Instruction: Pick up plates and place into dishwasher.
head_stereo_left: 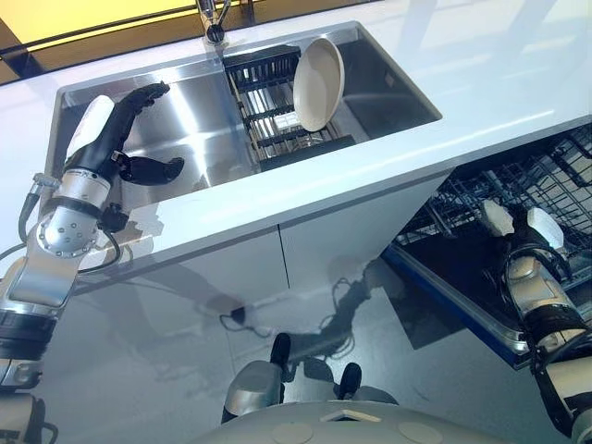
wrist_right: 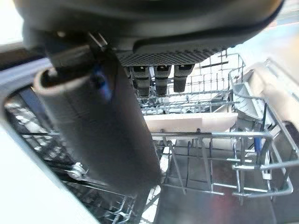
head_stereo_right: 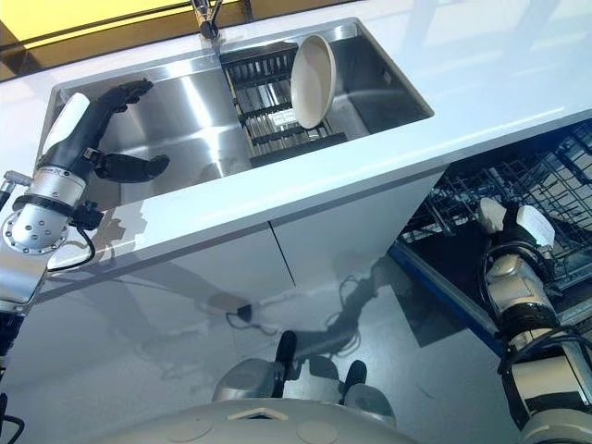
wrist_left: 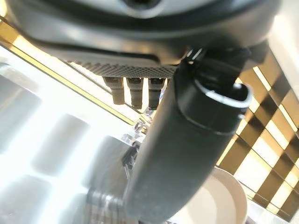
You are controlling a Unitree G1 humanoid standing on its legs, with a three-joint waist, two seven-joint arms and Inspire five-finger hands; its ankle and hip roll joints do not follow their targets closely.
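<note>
Left eye view shows the left hand [head_stereo_left: 118, 139] raised over the left part of the steel sink [head_stereo_left: 199, 129], its fingers stretched out and a little bent toward the far rim, the thumb spread well apart below them; nothing lies between thumb and fingers, and the hand holds nothing. In its own wrist view the thumb runs long and straight across the middle with the fingertips [wrist_left: 135, 91] in a short row beside it, all relaxed, and past them a pale plate [wrist_left: 219, 200] shows near the thumb's end, apart from it. That plate [head_stereo_left: 318, 83] stands on edge, tilted, in a dark drying rack [head_stereo_left: 268, 111] set in the middle of the sink, well apart from the left hand; a tap [head_stereo_left: 214, 20] rises from the far rim just behind the rack. A white counter [head_stereo_left: 351, 176] runs round the sink. Low on the robot's right, the right hand [head_stereo_left: 525, 236] hangs over the pulled-out dishwasher rack [head_stereo_left: 518, 185], below the counter's edge. Its wrist view shows the thumb straight and the fingertips [wrist_right: 159, 77] loosely extended, gripping nothing, with the grey wire rack [wrist_right: 224, 140] spread beyond them. A whitish flat piece, possibly a plate [wrist_right: 187, 123] seen edge-on, sits among the wires just past the fingers, not touched by them.
</note>
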